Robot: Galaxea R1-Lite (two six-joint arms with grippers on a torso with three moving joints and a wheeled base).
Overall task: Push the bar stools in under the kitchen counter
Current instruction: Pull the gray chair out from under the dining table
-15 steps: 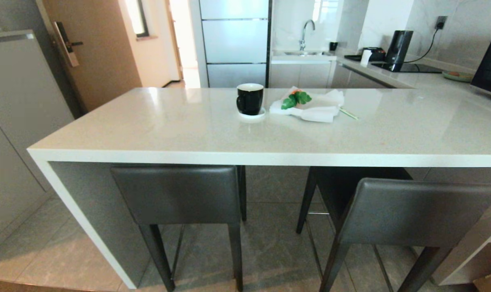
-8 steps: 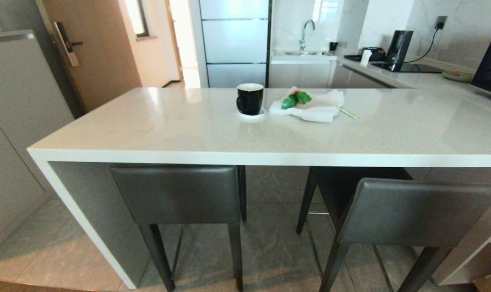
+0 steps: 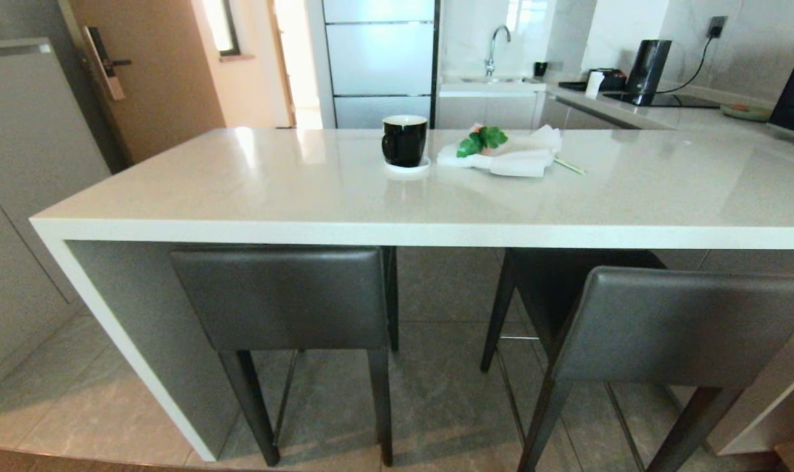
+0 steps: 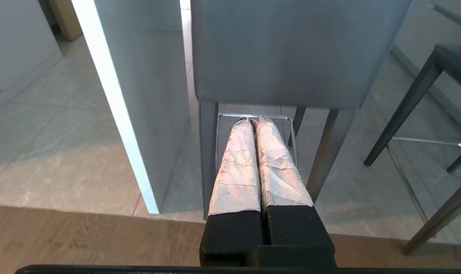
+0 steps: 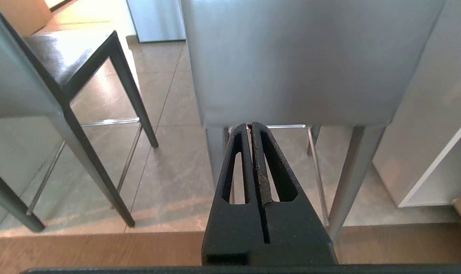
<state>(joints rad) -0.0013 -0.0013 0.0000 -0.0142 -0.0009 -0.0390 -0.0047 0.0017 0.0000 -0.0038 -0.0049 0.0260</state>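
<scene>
Two bar stools stand at the kitchen counter (image 3: 305,196). The left stool (image 3: 278,298) has its dark grey backrest just below the counter's front edge, close to the white side panel (image 4: 116,114). The right stool (image 3: 685,324) stands farther out from the edge and is turned a little. Neither arm shows in the head view. My left gripper (image 4: 253,120) is shut and empty, pointing at the left stool's backrest (image 4: 291,49) with a gap between them. Shut and empty too, my right gripper (image 5: 250,125) faces the right stool's backrest (image 5: 299,57).
On the counter sit a black mug (image 3: 404,141) on a white coaster and a white cloth with green leaves (image 3: 501,160). Grey cabinets (image 3: 23,164) line the left side. A white shelf unit (image 5: 424,133) stands close to the right of the right stool.
The whole head view has shifted: the counter edge and stools sit higher in the picture, so the camera has sunk. The stools and the things on the counter have not moved.
</scene>
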